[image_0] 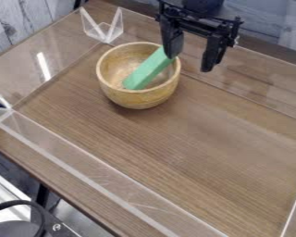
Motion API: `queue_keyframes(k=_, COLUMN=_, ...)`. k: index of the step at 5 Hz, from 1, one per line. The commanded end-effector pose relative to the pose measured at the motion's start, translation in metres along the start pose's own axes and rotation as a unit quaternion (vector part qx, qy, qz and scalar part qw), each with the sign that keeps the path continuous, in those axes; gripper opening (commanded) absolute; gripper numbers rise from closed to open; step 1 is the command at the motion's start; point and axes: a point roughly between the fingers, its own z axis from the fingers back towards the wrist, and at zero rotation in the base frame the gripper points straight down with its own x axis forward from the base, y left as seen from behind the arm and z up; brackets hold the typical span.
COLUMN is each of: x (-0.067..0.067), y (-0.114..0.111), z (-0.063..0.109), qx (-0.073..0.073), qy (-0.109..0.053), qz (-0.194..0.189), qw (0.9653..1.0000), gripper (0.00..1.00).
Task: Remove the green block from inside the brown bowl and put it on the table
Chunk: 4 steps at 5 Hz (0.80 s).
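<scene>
Left side first: dark cabling point(18, 204) off the near-left edge of the table point(176, 153), no part in the job as far as I can see. Farther back on the left, a clear plastic piece point(104, 26) stands just beyond the bowl, also out of it.

Next, the brown bowl point(140, 103): upright, far-left part of the tabletop. The green block point(147, 71) is inside it, lying on a slant, near end low toward the bowl's near-left wall, far end up by the far-right rim. Can't tell if that end rests on the rim.

Right of that, the claw point(194, 51): fingers spread wide, nothing between them. Left-hand finger is right by the block's far end; contact or small gap, can't tell. Right-hand finger is outside the bowl, over bare wood.

Status: reach looks mostly done, grasp not done. Left to do: line up so the fingers straddle the block, close, lift clear of the rim, set down, release. Bare wood right and near looks fine for the drop. I'd call it early stage.
</scene>
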Motion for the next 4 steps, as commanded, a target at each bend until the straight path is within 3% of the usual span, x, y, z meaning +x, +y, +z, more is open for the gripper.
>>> queue_keyframes(k=1, x=0.0, y=0.013, z=-0.004, qx=0.003, qy=0.004, qz=0.009, qw=0.9999, gripper=1.0)
queue_keyframes(k=3, x=-0.004, y=0.06, z=-0.006, qx=0.01, qy=-0.003, qz=0.035, qw=0.9993, gripper=1.0)
queue_keyframes(k=4, x=0.002, y=0.077, z=-0.006, qx=0.011, qy=-0.01, qz=0.052, qw=0.9985, gripper=1.0)
